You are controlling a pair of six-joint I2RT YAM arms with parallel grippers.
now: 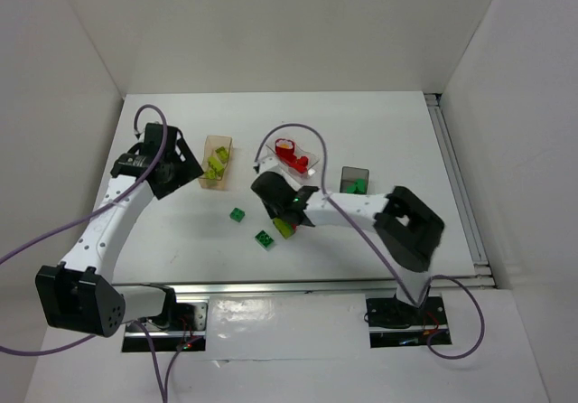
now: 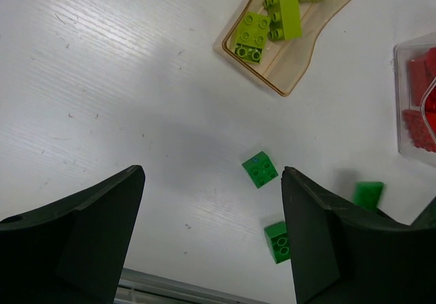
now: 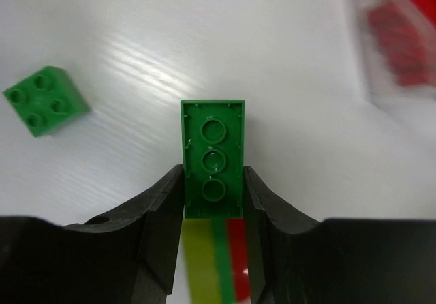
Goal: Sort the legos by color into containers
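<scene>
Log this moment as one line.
right gripper: shut on green brick | left gripper: open, empty | loose: far green lego, near green lego

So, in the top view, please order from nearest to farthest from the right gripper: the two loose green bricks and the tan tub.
1. Front green brick, just left of the right gripper.
2. Other green brick, farther left.
3. Tan tub, far left at the back.

White bench (image 1: pixel 181 240), tan tub (image 1: pixel 218 138) with yellow-green bricks (image 1: pixel 217 164), clear tub (image 1: pixel 312 160) with red bricks (image 1: pixel 291 157), smoky grey tub (image 1: pixel 354 172) with green brick (image 1: pixel 356 186), loose green bricks (image 1: pixel 237 214), black right hand (image 3: pixel 213 202), held green brick (image 3: pixel 212 147)
</scene>
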